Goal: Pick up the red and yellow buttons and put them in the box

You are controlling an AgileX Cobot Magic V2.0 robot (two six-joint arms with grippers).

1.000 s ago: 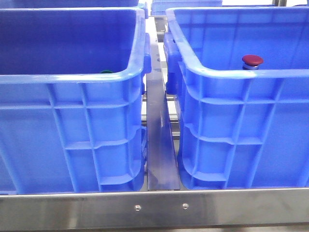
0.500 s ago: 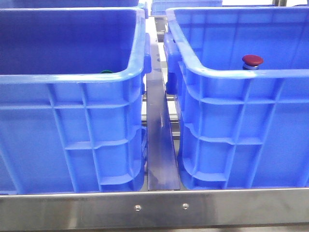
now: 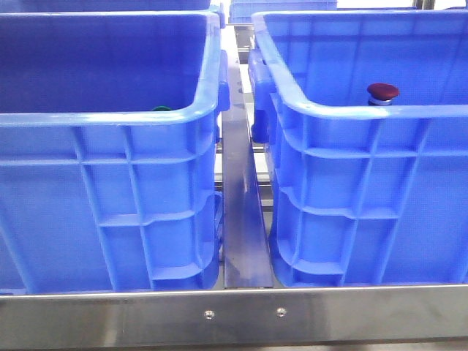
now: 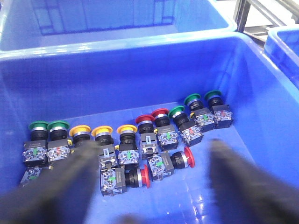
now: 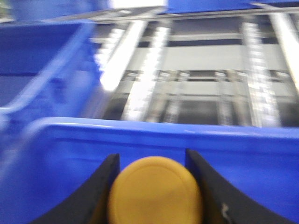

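The right gripper (image 5: 152, 186) clamps a yellow mushroom-cap button (image 5: 155, 191) just above the thick rim of a deep blue plastic crate (image 5: 140, 135). The left gripper (image 4: 149, 182) hangs spread wide over rows of green, yellow and red push buttons (image 4: 135, 144) crowding another blue crate's floor (image 4: 201, 196). A dark red button cap (image 3: 382, 91) shows above the right crate's near rim.

Blue box (image 3: 351, 183), dark red button (image 3: 382, 91), orange-yellow button (image 5: 154, 191), green, yellow, red caps in blue crate (image 4: 261, 102)
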